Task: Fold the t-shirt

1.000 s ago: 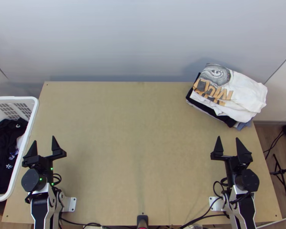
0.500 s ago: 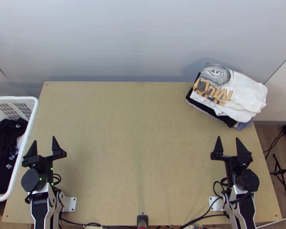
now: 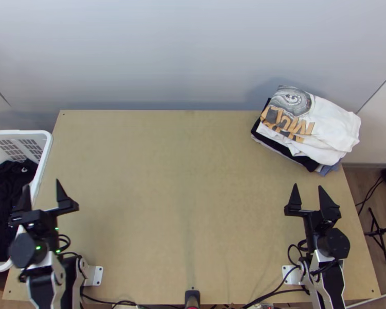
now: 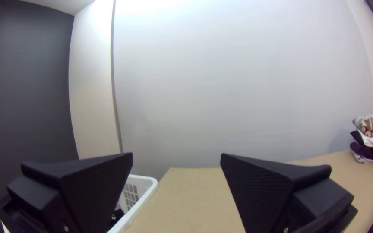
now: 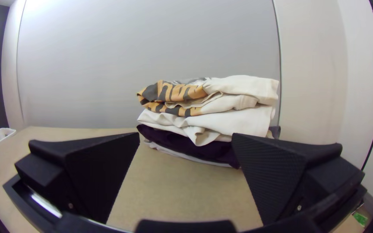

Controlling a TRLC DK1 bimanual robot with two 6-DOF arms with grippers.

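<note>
My left gripper is at the table's left edge beside the laundry basket, open with nothing between its fingers; in the left wrist view the left gripper has its fingers wide apart. Near the table's right side my right gripper stands open and holds nothing, and the right wrist view shows the right gripper before the stack. Folded garments lie stacked at the far right corner, a white printed shirt on top. Dark clothes lie bunched in the basket.
The white basket stands against the table's left edge. Bare wooden surface of the table stretches between the arms. A wall rises behind the far edge. Cables run along the near edge.
My left gripper has shifted left, toward the basket, and slightly up the picture, still open. The right arm and the stack have stayed where they were.
</note>
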